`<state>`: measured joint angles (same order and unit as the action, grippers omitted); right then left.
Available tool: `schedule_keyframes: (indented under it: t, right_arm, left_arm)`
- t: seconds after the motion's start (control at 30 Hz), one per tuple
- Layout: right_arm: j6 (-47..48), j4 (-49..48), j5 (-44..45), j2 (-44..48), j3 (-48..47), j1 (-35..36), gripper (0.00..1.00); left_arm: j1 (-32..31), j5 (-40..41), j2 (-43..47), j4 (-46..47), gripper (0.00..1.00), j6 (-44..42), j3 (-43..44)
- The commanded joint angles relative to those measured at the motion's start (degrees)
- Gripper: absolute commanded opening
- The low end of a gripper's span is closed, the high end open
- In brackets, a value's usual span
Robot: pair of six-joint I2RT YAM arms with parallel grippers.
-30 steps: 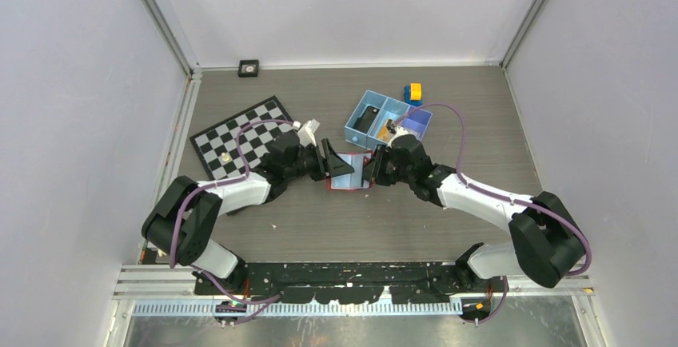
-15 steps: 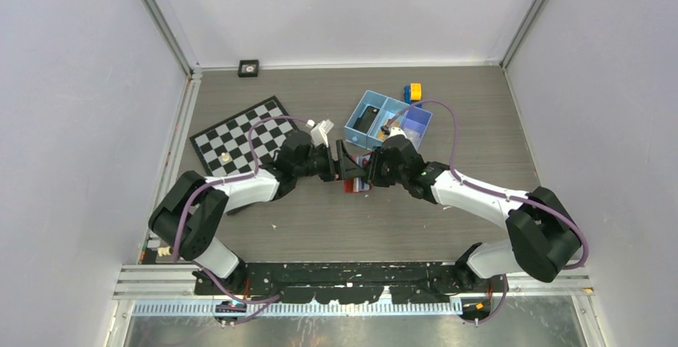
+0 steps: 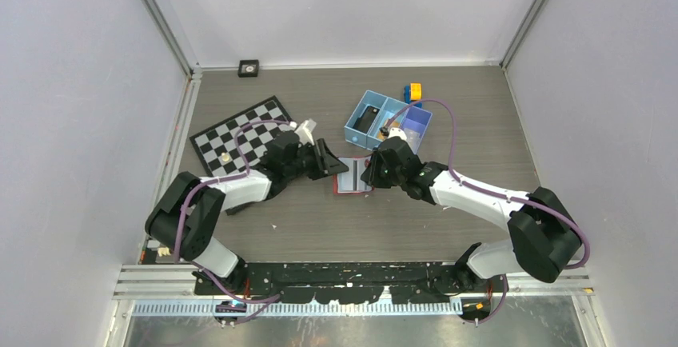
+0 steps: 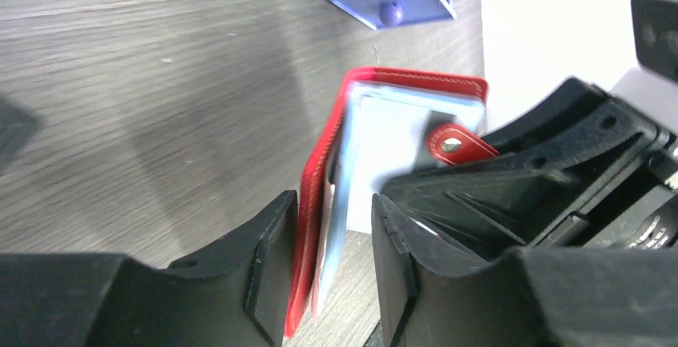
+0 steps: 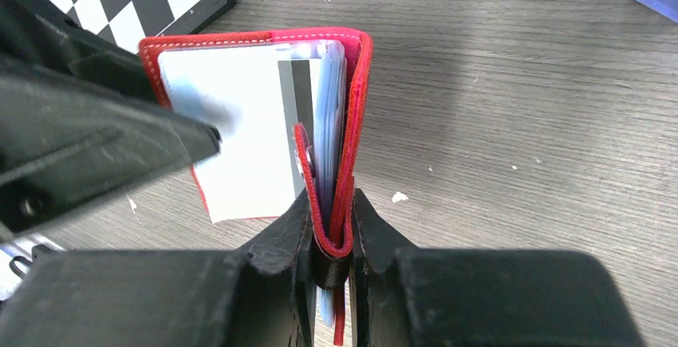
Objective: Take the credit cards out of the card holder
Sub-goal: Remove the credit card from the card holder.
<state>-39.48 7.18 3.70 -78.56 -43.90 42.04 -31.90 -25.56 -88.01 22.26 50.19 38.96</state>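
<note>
The card holder point(image 3: 352, 177), a small red wallet with pale blue-grey lining, is held open in the air above the table between both arms. My right gripper point(image 5: 332, 235) is shut on its right cover point(image 5: 352, 123) and the snap tab. The left cover and pale inner leaves point(image 4: 336, 203) sit between the fingers of my left gripper point(image 4: 334, 203). Those jaws are open, with a gap showing on the right finger's side. A grey stripe point(image 5: 297, 115) behind the pale sleeve looks like a credit card still in its pocket. From above, the left gripper point(image 3: 337, 165) and right gripper point(image 3: 369, 173) face each other.
A blue three-compartment tray point(image 3: 388, 119) stands just behind the holder, with a yellow-orange block point(image 3: 413, 91) beyond it. A chessboard point(image 3: 244, 135) lies at the left under the left arm. A small black square object point(image 3: 249, 67) sits at the back wall.
The left gripper pushed right toward the holder with jaws wide, then drew back left and narrowed them around the left cover. The holder has spread open again. The right grip is unchanged.
</note>
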Motion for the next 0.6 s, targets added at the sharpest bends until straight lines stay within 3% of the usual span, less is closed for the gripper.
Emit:
schedule_keyframes:
  t: [0.0,0.1,0.27,0.43,0.57]
  right_arm:
    - [0.4,-1.5,1.3,2.5,-2.8,0.3,0.0]
    - [0.3,-1.5,0.8,2.9,-2.7,0.3,0.01]
    - [-0.2,-1.9,-2.0,3.8,-2.3,-0.6,0.01]
    - [-1.7,-5.3,-8.1,4.6,-0.5,-2.9,0.0]
    - [-2.2,-5.6,-9.5,4.6,-0.1,-4.3,0.0]
  left_arm:
    - [3.6,-5.8,-0.5,12.1,0.44,5.8,-2.6]
    - [3.6,-7.0,-1.9,13.4,0.42,6.5,-2.3]
    - [3.6,-7.5,-2.2,13.5,0.21,5.9,-2.0]
    - [3.6,-8.4,-2.3,12.9,0.18,5.4,-1.5]
    - [3.6,-8.7,-2.2,11.1,0.0,4.5,-0.7]
